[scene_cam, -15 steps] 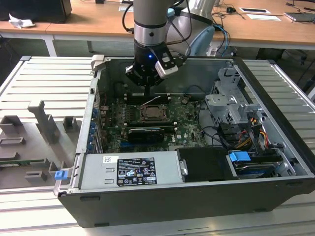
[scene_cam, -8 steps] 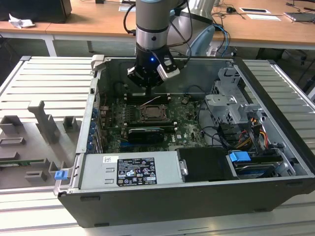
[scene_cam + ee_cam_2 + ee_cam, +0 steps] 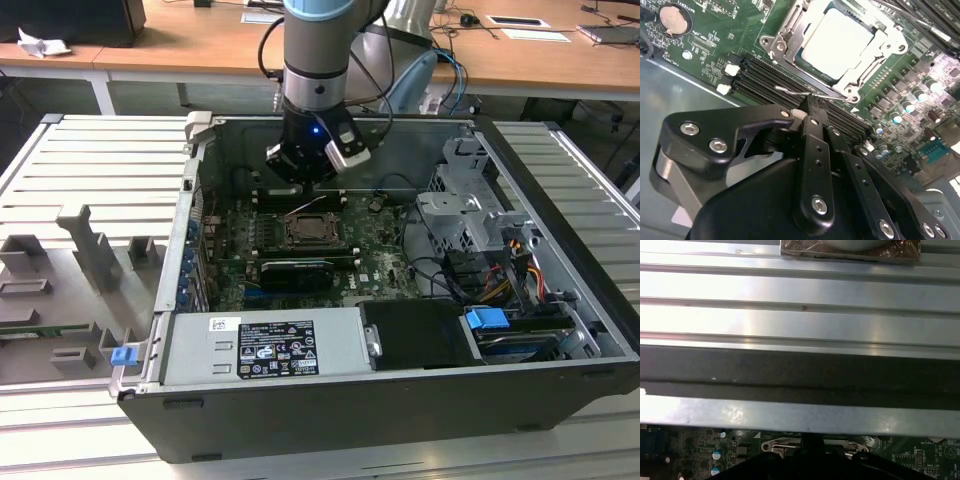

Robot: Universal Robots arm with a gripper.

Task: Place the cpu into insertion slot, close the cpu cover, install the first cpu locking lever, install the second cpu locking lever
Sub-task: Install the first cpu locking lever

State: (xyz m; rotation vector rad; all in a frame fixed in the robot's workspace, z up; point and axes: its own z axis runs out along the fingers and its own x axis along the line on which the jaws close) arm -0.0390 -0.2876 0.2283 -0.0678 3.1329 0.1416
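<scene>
The grey robot arm with the pale blue joint ring (image 3: 318, 60) is reaching straight down from above, its black wrist block showing a small blue light. In the second wrist view, the black metal gripper with bolted linkage arms (image 3: 809, 107) is pointing its two narrow fingers (image 3: 816, 131) away from the camera, pressed side by side with no gap showing between them. The fingertips are pinching together at a thin point.
</scene>
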